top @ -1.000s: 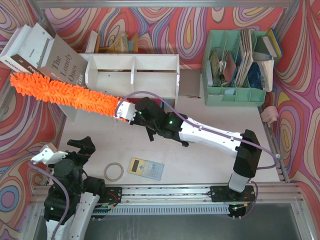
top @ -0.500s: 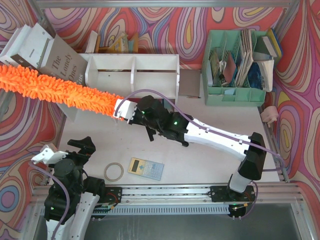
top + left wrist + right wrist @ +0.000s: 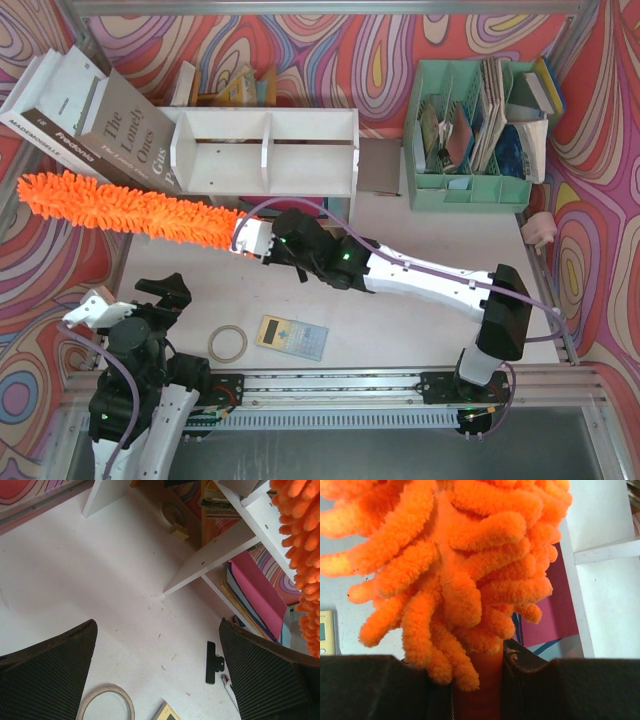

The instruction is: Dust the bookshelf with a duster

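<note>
Duster (image 3: 130, 212) clamped in right gripper (image 3: 247, 238), near bookshelf (image 3: 300, 124); left gripper (image 3: 157, 670) spread wide.

My top view looked straight down on the whole worktop (image 3: 420, 330), its near edge at frame bottom. The left wrist view sat low, facing across it toward the bookshelf (image 3: 220, 547). The right wrist view sat tight against the duster (image 3: 460, 570), which all three views shared.

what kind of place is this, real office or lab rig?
Probably a lab rig staged as an office desk: patterned walls on a metal frame, plus office props: bookshelf, file organizer, calculator.
</note>
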{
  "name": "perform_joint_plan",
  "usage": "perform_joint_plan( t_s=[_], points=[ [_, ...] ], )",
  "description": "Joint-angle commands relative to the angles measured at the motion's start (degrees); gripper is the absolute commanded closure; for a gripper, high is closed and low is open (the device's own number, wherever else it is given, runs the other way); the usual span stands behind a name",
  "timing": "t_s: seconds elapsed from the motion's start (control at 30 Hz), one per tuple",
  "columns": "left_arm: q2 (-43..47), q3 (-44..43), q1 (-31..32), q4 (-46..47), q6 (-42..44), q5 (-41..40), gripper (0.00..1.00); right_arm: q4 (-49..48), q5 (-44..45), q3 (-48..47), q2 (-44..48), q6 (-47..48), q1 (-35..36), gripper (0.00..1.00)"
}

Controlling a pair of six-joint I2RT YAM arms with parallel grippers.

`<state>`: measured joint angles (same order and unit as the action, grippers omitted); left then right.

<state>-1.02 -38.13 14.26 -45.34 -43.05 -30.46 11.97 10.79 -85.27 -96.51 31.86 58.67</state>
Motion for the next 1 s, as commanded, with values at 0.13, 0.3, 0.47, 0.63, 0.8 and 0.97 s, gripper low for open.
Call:
perform_joint_plan(
  t_s=[0.13,0.3,0.47,0.63,0.8,0.97],
  points=[
    [0.71,0.28,-0.02,-0.1,0.59,-0.39,0.02,-4.58,1.47,1.22,1.13,-2.62,-1.67,1.0],
    [0.71,0.16,-0.02,-0.23,0.54,-0.39,0.02,-5.16,1.99,1.32,0.81,-2.85,-3.13,1.0],
    [0.75,0.19,-0.02,-0.27,0.56,-0.49,0.02,-5.6,2.53,0.7,0.76,-2.81,-3.61,1.0],
    [0.75,0.17,-0.02,-0.22,0.53,-0.47,0.01,-4.62,1.62,-1.75,1.43,-2.88,-3.55,1.0],
    [0.75,0.2,-0.02,-0.14,0.53,-0.49,0.01,-3.04,-0.27,-5.1,2.17,-3.74,-3.45,1.0],
    [0.75,0.26,-0.02,-0.19,0.52,-0.56,0.01,-3.18,-0.76,-6.05,2.75,-4.7,-2.68,1.0]
  ],
)
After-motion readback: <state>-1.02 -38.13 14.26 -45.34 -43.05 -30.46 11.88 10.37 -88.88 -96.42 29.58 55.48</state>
